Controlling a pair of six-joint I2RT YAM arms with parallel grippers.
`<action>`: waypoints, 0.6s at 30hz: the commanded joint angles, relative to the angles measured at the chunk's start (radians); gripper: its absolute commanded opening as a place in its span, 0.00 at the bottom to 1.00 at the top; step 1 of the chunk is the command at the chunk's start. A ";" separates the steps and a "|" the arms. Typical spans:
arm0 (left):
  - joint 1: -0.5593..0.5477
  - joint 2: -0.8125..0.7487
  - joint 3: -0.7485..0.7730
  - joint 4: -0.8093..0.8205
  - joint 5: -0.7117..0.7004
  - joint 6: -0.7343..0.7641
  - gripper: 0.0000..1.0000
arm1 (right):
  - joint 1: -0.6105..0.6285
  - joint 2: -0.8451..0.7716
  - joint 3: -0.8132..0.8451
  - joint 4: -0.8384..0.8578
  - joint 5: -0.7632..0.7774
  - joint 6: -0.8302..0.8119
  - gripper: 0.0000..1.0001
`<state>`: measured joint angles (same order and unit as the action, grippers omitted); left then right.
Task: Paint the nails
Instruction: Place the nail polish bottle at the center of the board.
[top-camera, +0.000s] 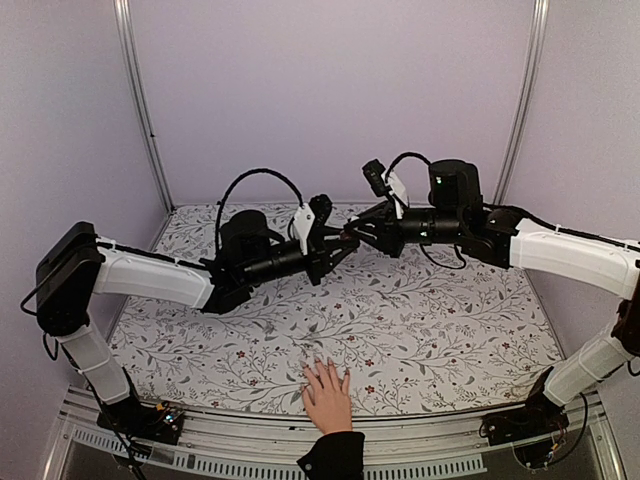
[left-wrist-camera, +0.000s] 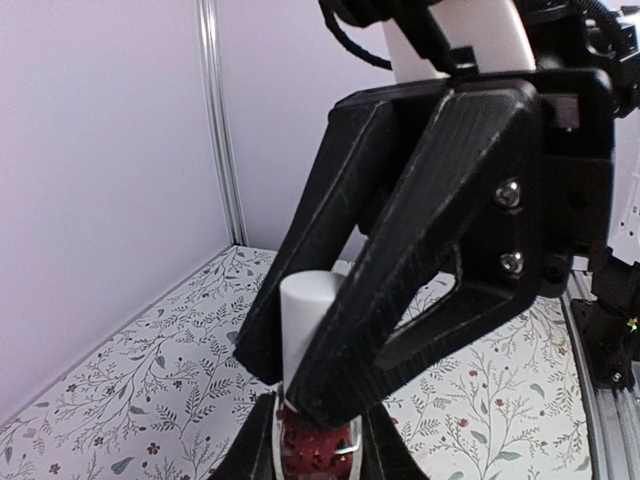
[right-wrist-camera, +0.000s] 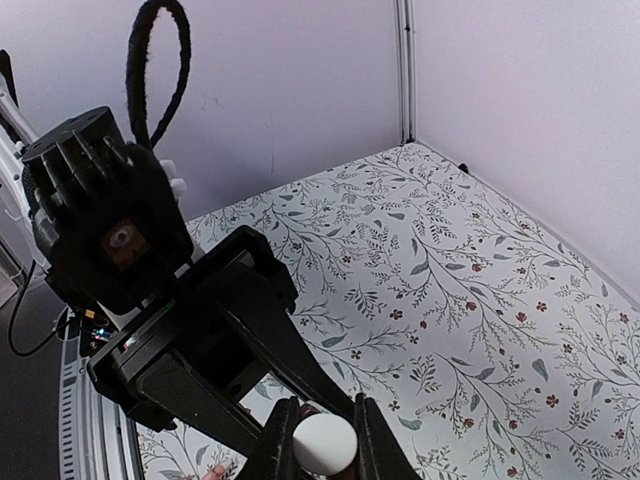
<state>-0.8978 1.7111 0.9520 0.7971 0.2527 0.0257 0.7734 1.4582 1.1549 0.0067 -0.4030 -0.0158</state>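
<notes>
One hand (top-camera: 327, 397) with a black cuff (top-camera: 335, 455), flat on the table (top-camera: 450, 320) at its near edge. Fingers spread, nails (top-camera: 322, 366) tiny and pale, pointing away from the edge. One dark-red bottle (left-wrist-camera: 313, 447), held above mid-table, well apart from the hand. The left gripper (left-wrist-camera: 318, 465) is clamped on its body and the right gripper (right-wrist-camera: 324, 452) is closed on its white cap (right-wrist-camera: 323, 438).

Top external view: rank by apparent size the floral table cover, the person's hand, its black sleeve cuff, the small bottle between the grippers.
1. floral-patterned table cover
2. light-skinned hand and black sleeve cuff, about alike; the frame edge cuts the cuff
3. dark-red bottle, barely visible
</notes>
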 joint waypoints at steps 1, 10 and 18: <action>0.012 0.004 0.030 -0.002 -0.006 0.020 0.08 | -0.002 0.002 0.022 0.004 0.010 0.027 0.00; 0.076 -0.066 -0.028 -0.004 -0.003 -0.056 0.82 | -0.065 0.000 -0.034 0.083 0.078 0.048 0.00; 0.138 -0.155 -0.114 -0.033 -0.022 -0.087 1.00 | -0.126 0.098 -0.072 0.184 0.128 0.053 0.00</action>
<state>-0.7959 1.6135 0.8803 0.7784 0.2474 -0.0338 0.6716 1.4944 1.1072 0.1051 -0.3214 0.0277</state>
